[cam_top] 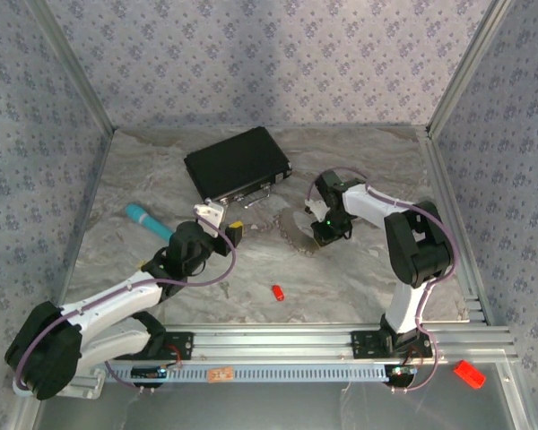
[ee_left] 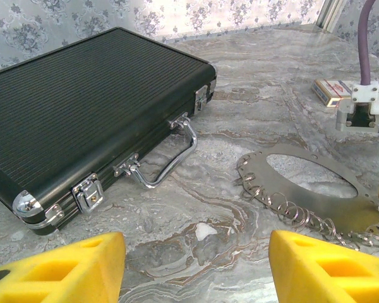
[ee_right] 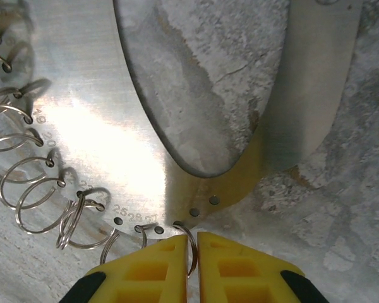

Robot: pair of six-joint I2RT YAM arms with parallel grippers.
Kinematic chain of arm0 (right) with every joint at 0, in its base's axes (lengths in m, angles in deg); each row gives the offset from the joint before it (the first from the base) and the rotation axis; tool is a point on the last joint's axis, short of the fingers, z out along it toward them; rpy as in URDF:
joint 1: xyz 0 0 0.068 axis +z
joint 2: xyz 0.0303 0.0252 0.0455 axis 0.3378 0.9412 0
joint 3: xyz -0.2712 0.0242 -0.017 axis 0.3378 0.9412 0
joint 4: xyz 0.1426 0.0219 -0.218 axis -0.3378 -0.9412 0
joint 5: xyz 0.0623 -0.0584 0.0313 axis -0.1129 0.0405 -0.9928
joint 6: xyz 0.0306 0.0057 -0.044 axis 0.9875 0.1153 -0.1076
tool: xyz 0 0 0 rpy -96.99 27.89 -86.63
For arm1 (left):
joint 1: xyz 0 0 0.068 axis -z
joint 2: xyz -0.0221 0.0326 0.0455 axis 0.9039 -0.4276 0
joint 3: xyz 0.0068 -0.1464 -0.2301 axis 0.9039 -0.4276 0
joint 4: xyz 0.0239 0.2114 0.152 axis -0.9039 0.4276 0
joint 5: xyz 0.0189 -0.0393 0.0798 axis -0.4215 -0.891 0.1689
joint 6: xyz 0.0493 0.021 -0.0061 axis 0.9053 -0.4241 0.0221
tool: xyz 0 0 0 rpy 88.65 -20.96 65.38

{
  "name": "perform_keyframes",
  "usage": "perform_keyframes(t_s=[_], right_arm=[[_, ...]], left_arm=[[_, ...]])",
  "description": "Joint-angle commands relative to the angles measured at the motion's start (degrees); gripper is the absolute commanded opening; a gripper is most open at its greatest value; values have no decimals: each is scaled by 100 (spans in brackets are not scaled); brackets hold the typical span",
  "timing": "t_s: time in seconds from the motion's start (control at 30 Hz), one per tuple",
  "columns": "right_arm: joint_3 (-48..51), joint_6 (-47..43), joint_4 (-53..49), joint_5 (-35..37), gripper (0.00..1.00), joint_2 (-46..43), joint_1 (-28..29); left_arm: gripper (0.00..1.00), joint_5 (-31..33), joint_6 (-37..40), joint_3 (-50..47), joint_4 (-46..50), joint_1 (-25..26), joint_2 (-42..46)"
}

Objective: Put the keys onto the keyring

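We see the black case (cam_top: 238,163) latched shut, its contents hidden, the keyring (ee_right: 82,82) flat near its handle, left gripper (ee_left: 196,250) fingers spread wide, empty, right gripper (ee_right: 194,252) fingers slightly open around one wire loop at the keyring's rim, a tiny red key (cam_top: 277,292) well apart, blade indistinct

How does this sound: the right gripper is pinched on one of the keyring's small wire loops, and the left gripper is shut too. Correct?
Not quite. The left gripper is open: the left wrist view shows its yellow fingers standing wide apart. The right gripper isn't pinched shut either: it is slightly open around a small wire loop at the edge of the keyring.
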Motion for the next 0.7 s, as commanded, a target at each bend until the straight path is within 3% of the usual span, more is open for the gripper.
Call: perform_keyframes(t_s=[0.0, 0.27, 0.4, 0.67], right_arm=[[-32, 54, -199, -222, 14, -97, 26], [87, 395, -26, -570, 20, -89, -19], [340, 930, 271, -656, 30, -308, -117], [914, 1809, 859, -785, 28, -723, -283]], left_arm=[[61, 28, -57, 84, -78, -27, 62], [61, 23, -57, 88, -25, -33, 109], [61, 44, -76, 49, -23, -27, 139], [61, 32, -75, 59, -78, -25, 107]])
